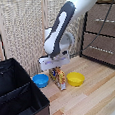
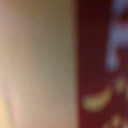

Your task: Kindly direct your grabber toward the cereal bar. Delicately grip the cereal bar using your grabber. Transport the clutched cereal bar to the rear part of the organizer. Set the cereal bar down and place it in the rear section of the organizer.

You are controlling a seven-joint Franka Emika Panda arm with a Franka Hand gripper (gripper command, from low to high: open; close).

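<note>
Orange-yellow-red cereal bar (image 1: 58, 77) stands upright on the light wood desk (image 1: 92, 98), long axis vertical, leaning slightly. It sits between a blue bowl (image 1: 40, 80) and a yellow bowl (image 1: 75, 79), toward the desk's back edge near the slatted wall.

The hand (image 1: 55, 67) is directly above the box, its fingers down around the box's top. Key relation: box is straight below the hand, no lateral offset visible in the exterior view. Whether the fingers are already pressed on the box or just straddling it, cannot tell; they are hidden between the hand body and the box top.

Wrist view is blurred at very close range: dark red printed surface with pale patches (image 2: 102, 65) fills one side, beige blur the other. Likely the box face right at the lens, which fits the hand being low over it.

The organizer (image 1: 16, 92) is the black fabric box at the desk's near corner on the exterior view's left, divider visible, two sections. It lies beyond the blue bowl from the box.

Judgement: the grasp step is in hand. Next move needs a lift clear of the blue bowl and over the organizer wall. The tall, thin box could tip or twist if held off-centre.
</note>
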